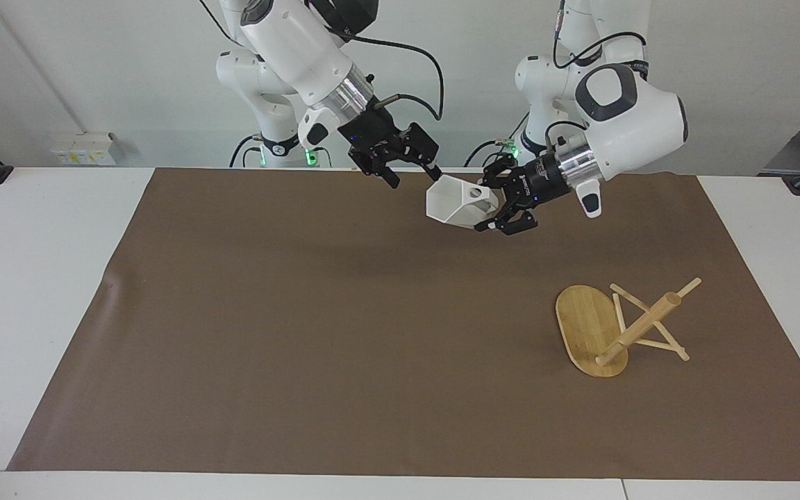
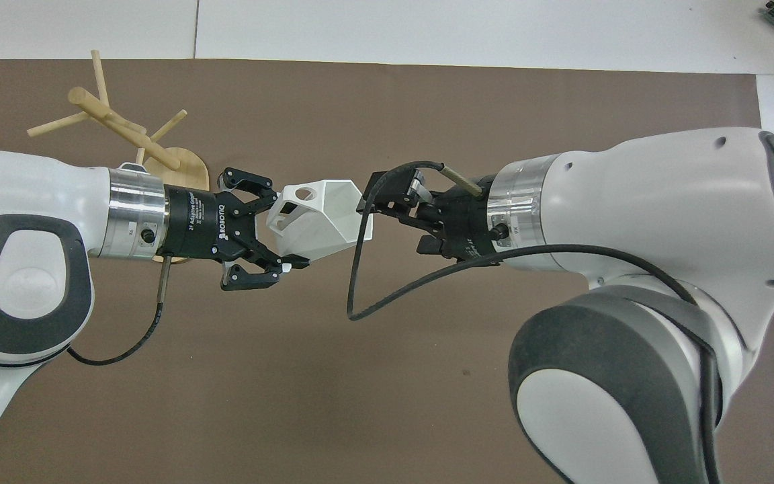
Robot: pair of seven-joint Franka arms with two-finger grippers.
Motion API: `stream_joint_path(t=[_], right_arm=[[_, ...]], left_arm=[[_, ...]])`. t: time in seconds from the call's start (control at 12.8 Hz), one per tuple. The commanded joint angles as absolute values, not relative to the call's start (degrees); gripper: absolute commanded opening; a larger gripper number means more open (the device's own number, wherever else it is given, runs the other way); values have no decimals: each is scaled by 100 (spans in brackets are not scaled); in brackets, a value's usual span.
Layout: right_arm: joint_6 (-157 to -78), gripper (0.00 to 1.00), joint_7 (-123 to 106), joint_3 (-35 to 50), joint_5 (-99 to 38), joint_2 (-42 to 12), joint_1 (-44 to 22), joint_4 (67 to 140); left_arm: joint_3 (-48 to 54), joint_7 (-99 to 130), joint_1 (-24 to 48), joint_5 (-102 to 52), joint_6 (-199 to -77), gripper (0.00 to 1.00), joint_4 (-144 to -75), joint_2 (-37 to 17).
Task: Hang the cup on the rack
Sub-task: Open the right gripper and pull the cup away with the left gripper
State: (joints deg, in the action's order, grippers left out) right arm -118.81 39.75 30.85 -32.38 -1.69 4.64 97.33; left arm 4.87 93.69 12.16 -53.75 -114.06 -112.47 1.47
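Mid-handover above the mat's robot-side edge, the left gripper (image 1: 489, 208) clenched the cup (image 1: 457, 203) while the right gripper (image 1: 419, 167) stood released; hanging next called for reaching the upright rack (image 1: 615, 326).

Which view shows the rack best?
The facing view: the rack shows whole, oval base, post and pegs. In the overhead view the left arm covers most of its base; post and pegs show.

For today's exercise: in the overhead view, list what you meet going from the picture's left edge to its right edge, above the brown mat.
rack → left end effector → cup → right end effector
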Motion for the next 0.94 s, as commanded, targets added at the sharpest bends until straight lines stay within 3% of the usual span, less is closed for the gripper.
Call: stream_joint_path(t=[0.0, 0.86], right_arm=[[-11848, 100, 3754, 3111, -3261, -123, 510, 9747], [-11804, 100, 1935, 2698, -2850, -132, 554, 9756]], left_arm=[[483, 9623, 1020, -4644, -11531, 0, -11399, 272], [492, 10871, 528, -3920, -13991, 0, -12383, 378]])
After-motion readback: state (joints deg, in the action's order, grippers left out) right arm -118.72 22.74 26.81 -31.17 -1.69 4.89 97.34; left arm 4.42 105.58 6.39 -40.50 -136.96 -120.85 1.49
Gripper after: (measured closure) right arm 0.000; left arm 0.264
